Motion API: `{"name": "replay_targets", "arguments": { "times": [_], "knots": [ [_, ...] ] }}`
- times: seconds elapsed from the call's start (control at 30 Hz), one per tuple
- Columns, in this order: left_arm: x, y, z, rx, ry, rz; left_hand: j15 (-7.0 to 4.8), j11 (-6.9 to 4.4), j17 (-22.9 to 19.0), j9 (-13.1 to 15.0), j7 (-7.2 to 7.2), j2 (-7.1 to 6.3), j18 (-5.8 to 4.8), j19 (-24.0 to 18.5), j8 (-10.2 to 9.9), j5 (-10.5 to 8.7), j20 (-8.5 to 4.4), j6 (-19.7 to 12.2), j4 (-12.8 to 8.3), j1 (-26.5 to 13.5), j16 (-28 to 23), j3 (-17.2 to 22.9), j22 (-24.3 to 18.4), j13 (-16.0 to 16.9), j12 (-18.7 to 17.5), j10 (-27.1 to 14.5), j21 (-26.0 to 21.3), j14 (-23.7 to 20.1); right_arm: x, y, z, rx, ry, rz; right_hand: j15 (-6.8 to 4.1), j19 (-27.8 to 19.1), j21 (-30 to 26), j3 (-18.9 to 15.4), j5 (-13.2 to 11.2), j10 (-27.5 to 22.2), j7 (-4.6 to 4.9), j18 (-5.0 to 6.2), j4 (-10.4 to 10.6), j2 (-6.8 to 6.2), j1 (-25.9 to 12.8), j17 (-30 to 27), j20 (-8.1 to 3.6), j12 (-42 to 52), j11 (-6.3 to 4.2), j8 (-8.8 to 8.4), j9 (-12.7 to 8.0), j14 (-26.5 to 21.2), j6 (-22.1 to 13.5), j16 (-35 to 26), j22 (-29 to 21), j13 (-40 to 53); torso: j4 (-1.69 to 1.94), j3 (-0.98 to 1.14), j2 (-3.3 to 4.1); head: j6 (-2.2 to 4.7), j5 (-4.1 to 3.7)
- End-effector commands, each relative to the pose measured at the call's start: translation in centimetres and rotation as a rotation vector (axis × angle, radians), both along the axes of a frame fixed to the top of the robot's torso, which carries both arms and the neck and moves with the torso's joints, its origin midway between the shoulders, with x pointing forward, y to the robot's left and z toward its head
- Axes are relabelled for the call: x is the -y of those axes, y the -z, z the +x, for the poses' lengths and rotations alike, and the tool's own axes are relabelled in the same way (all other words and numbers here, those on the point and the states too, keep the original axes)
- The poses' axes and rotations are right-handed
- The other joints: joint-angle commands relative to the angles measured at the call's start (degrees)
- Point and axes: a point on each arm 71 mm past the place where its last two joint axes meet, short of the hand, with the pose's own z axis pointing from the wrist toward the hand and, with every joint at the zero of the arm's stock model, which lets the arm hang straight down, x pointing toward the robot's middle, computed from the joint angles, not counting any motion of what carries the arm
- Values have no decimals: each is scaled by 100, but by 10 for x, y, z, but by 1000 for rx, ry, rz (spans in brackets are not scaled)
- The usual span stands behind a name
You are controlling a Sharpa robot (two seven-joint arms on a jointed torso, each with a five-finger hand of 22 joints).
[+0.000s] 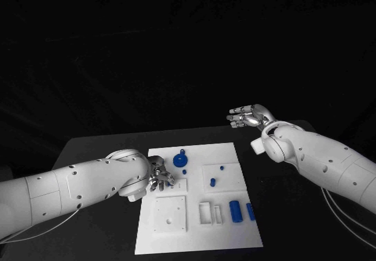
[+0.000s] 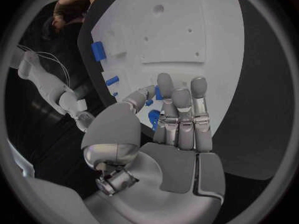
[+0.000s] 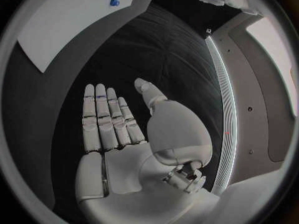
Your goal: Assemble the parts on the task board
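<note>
The white task board (image 1: 235,239) lies in the middle of the black table. On it are a blue gear (image 1: 180,160), small blue pegs (image 1: 221,167) and two blue cylinders (image 1: 234,211). My left hand (image 1: 161,178) hovers low over the board's left edge, fingers curled in. A small blue part (image 2: 158,92) shows between its thumb tip and the nearest finger; whether it is pinched I cannot tell. My right hand (image 1: 249,116) is raised past the board's far right corner, palm flat, fingers side by side and holding nothing.
A square white plate with holes (image 1: 170,213) and a slotted white block (image 1: 210,213) sit on the near half of the board. Bare black table (image 1: 102,149) surrounds the board on every side.
</note>
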Motion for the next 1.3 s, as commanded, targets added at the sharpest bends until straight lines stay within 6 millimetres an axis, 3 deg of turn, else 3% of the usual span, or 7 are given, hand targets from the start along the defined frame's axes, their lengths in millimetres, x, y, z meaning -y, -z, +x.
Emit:
{"name": "replay_targets", "arguments": {
  "times": [0.03,1.3],
  "knots": [
    [3,1,-2,-41,26,3,6,-40,1,-20,-522,17,15,-32,20,21,6,600,-871,92,35,902,121,2,38,212,27,9,-2,1,0,-4,-18,-6,11,-35,27,29,-25,-43,9,63,12,-22,-1,-9,-9,-25,14,-19,-6,-41,-22,-29,-8,-5,-4,3,0,-2,-10],
    [6,2,7,-69,42,59,10,-33,0,-141,-517,-5,28,-60,22,39,13,616,-871,149,52,872,116,-2,71,208,96,11,-3,3,-1,-9,-25,-9,9,-54,26,72,-66,-56,12,61,1,-35,-3,-9,-4,-25,18,-19,-6,-55,-34,-29,-8,-5,2,-6,-1,15,-73]
  ]
}}
